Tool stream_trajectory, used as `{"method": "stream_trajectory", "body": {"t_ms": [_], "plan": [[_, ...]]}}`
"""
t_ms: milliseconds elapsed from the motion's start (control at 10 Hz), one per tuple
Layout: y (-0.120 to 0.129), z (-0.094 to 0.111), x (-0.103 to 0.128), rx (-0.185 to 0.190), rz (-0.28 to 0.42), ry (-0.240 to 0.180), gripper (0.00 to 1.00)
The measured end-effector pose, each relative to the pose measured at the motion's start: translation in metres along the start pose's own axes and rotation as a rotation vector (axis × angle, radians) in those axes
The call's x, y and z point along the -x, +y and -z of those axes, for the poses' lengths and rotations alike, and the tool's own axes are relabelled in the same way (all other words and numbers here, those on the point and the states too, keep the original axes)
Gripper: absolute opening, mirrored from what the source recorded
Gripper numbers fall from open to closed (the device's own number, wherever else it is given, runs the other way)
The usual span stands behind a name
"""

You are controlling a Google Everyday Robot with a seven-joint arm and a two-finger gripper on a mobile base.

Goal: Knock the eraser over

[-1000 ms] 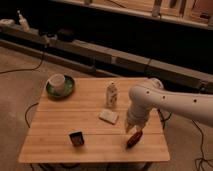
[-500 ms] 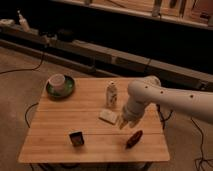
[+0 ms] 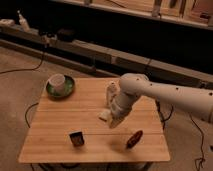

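- Closest to me, by the front edge of the wooden table (image 3: 55,120), the eraser (image 3: 76,139) stands upright. It is a small dark block with an orange-brown patch on its face, left of the table's middle, and nothing touches it.
- In the same front row, off to the right, a reddish-brown oval object (image 3: 134,139) lies slanted on the boards, well apart from the eraser.
- A little further back, between those two, the gripper (image 3: 116,121) hangs low over the middle of the table. It sits behind and to the right of the eraser, clearly apart from it.
- Whether the gripper is open or closed I cannot tell; from here its end is one pale shape against the wood.
- The white arm (image 3: 165,96) that carries it reaches in from the right side and bends down at a thick rounded joint.
- A flat pale pad (image 3: 104,116) lies just beside the gripper on its left. The two look as if they meet, though they may only overlap from where I stand.
- Behind that, a white bottle (image 3: 110,93) stands upright, its right side partly hidden by the arm.
- At the far left corner of the table is a green dish (image 3: 68,92) with a white cup (image 3: 58,82) in it.
- Past the table, a black cable (image 3: 20,70) trails over the floor, and a long low ledge (image 3: 85,50) runs in front of the dark wall.
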Motion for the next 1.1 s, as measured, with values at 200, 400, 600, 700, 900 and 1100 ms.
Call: {"method": "stream_trajectory", "body": {"t_ms": [200,400,600,700,900,1100], "plan": [[-0.017,-0.011,-0.005,-0.067,0.042,-0.006,0.00],[-0.035,-0.033,-0.017,-0.104,0.058,-0.014,0.00],[-0.043,-0.052,-0.025,-0.088,0.054,-0.039,0.00],[-0.046,-0.062,-0.028,-0.075,0.051,-0.054,0.00],[-0.055,-0.078,-0.030,-0.055,0.072,-0.091,0.00],[-0.070,-0.091,-0.022,-0.038,0.129,-0.165,0.00]]}}
